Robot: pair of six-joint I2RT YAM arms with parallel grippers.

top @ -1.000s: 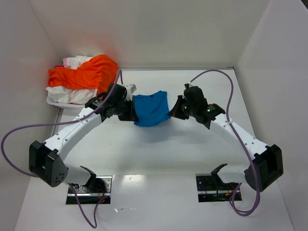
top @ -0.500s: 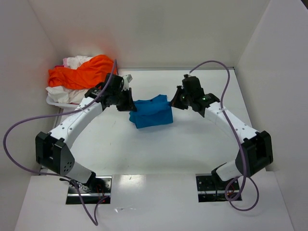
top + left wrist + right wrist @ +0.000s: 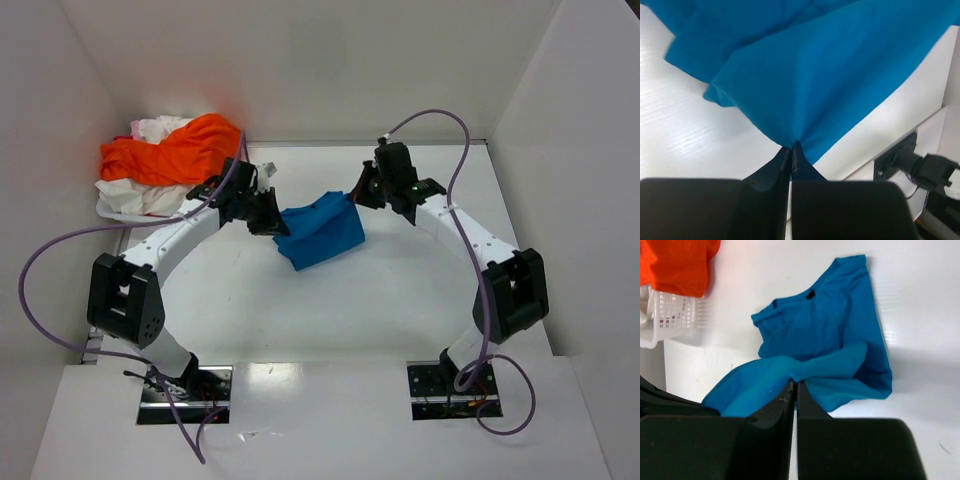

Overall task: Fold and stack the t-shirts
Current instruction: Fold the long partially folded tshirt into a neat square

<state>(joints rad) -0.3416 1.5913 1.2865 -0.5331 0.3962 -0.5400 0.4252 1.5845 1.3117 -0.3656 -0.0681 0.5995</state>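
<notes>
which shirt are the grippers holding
The blue shirt, pinched by the left gripper and right gripper at the middle of the table; the orange shirt and white shirts sit piled in the basket.

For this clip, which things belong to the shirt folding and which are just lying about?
Job: blue t-shirt, pinched by left gripper and right gripper; orange t-shirt; white shirts beneath it.
Lying about: white basket; purple cables.

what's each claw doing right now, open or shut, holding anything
left claw: closed, pinching the bright blue cloth t-shirt
right claw: closed, pinching another edge of the same t-shirt
</notes>
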